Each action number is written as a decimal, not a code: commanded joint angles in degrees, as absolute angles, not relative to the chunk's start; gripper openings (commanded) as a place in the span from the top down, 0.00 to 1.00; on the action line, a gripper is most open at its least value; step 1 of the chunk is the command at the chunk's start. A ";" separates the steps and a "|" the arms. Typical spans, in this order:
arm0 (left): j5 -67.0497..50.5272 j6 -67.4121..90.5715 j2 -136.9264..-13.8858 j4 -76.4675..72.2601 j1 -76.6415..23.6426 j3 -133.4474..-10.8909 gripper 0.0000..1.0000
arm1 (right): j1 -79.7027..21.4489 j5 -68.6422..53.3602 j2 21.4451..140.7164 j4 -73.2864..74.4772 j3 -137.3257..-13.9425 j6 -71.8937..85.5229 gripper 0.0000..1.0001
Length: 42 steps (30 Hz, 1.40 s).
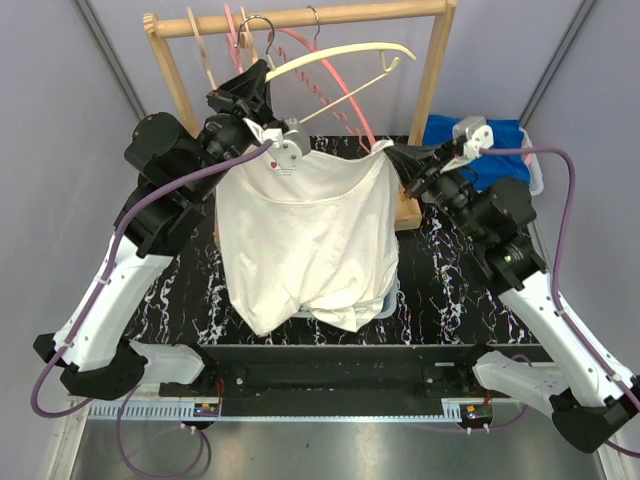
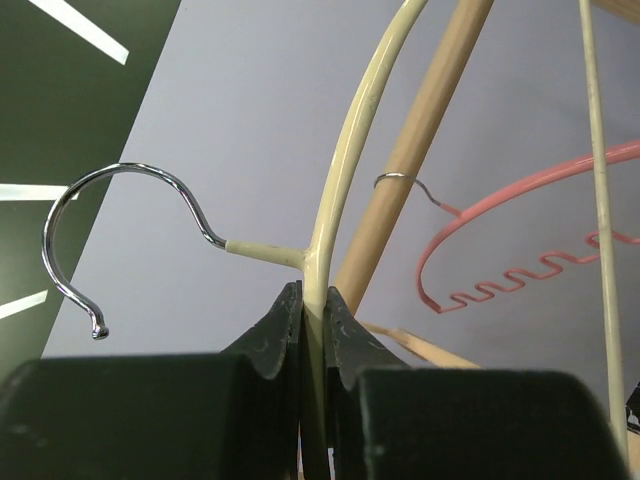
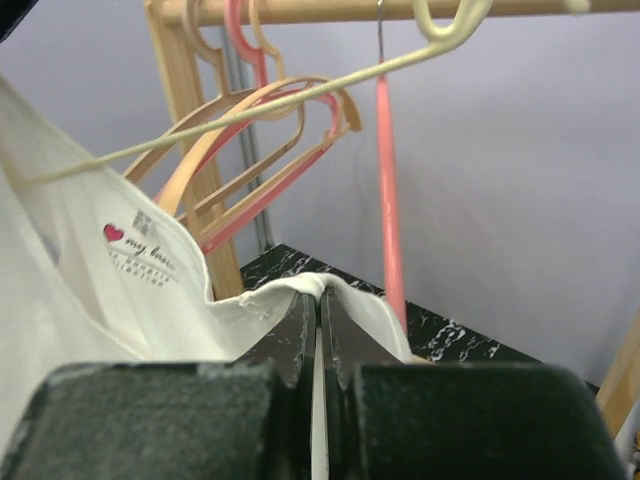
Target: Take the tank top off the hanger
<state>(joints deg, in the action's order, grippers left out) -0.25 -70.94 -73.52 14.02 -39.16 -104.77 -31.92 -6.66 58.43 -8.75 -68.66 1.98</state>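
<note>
left gripper [image 1: 264,72]: clenched on the cream hanger [image 1: 340,55] just below its chrome hook [image 2: 120,166] — in your left wrist view the fingers [image 2: 270,335] pinch the neck from both sides.
right gripper [image 1: 393,150]: clamped tight on the strap at the right side of the tank top [image 1: 305,230]; your right wrist view shows white fabric folded over the closed tips.
tank top: white, hanging spread between your two grippers, hem down over the black marbled table [image 1: 440,290].
cream hanger: held tilted above the garment, long arm reaching right; the hook circles nothing in the left wrist view. you can't tell whether the left strap is on it.
rack: wooden rail [image 1: 300,20] behind, with a pink hanger [image 1: 340,95] hooked on it.
far right: blue cloth [image 1: 500,150] — behind the right arm.
</note>
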 commanded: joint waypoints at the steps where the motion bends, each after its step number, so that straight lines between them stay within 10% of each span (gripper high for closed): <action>1: -4.66 -69.87 -68.03 8.44 -40.69 -101.10 1.00 | -31.82 -14.05 51.79 -8.62 -61.19 5.44 1.00; 5: -6.24 -70.05 -67.15 7.56 -40.87 -98.79 1.00 | -31.82 -21.08 50.27 3.20 -54.60 5.10 0.88; 10: -7.91 -69.17 -69.17 6.77 -40.87 -99.93 1.00 | -31.90 -20.13 46.76 8.60 -53.69 2.47 0.29; 15: -10.54 -67.68 -69.00 7.65 -40.87 -98.27 1.00 | -31.90 -19.77 44.65 18.00 -68.26 -3.68 0.16; 42: -41.84 -73.92 -55.54 17.58 -43.15 -77.17 1.00 | -31.90 -47.55 62.58 37.53 -101.08 -12.31 0.35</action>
